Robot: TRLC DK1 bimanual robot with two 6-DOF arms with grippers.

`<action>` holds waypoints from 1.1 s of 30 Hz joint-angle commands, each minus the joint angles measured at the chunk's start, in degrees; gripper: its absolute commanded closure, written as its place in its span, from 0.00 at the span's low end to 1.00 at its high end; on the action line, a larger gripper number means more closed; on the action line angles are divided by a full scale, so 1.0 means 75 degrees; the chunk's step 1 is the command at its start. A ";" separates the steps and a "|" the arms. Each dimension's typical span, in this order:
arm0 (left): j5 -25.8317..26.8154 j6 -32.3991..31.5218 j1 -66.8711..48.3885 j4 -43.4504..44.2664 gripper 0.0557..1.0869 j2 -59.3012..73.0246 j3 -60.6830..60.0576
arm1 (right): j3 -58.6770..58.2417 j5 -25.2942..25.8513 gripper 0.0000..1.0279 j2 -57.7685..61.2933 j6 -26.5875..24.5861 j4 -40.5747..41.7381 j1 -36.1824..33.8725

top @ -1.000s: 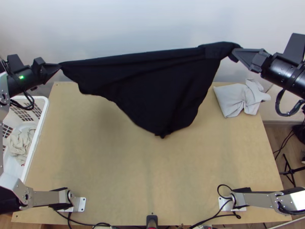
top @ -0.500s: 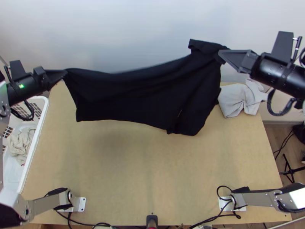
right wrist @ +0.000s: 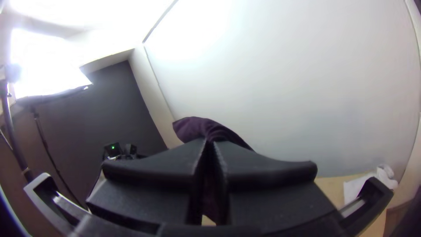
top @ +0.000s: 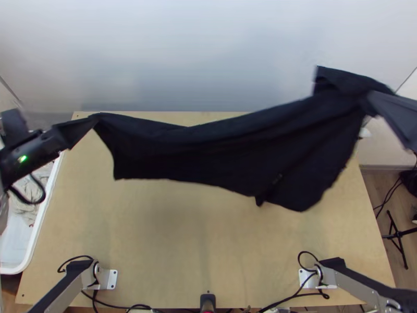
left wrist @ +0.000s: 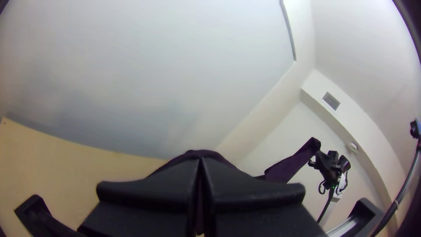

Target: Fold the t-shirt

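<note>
The left gripper [top: 94, 120] is shut on one upper corner of the black t-shirt [top: 208, 151], at the left in the top view. At the far right, the right gripper [top: 371, 99] pinches the opposite upper part, where some cloth is folded over. Between them the shirt hangs above the table, sagging in the middle, its lower edge loose. In the left wrist view, dark cloth [left wrist: 199, 153] comes out between the closed fingers of the left gripper [left wrist: 200, 162]. Cloth [right wrist: 197, 127] likewise bulges beyond the tips of the right gripper [right wrist: 210, 145].
A white basket [top: 39, 214] with pale cloth in it stands at the table's left edge. Light cloth [right wrist: 353, 188] lies at the table's far right corner, largely behind the shirt in the top view. Bare tabletop [top: 208, 235] stretches below the shirt.
The right gripper has moved right and somewhat down the top view, the left one down. The shirt has shifted right with them; its left part hangs lower and its loose lower point has swung right.
</note>
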 commanded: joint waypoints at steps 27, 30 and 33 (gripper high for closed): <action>-0.2008 -0.0793 -0.0588 0.0471 0.95 -0.1354 -0.6357 | -0.7579 -0.0060 0.97 -0.0680 0.0520 0.2501 0.0904; -0.2641 0.0050 -0.0694 0.0318 0.71 -0.0193 -0.6111 | -0.7931 0.0034 0.97 -0.0457 0.0509 0.2946 0.1057; -0.2653 0.0519 -0.0225 0.0588 0.66 0.0510 -0.5842 | -0.7966 0.0057 0.97 -0.0200 0.0509 0.3263 0.1045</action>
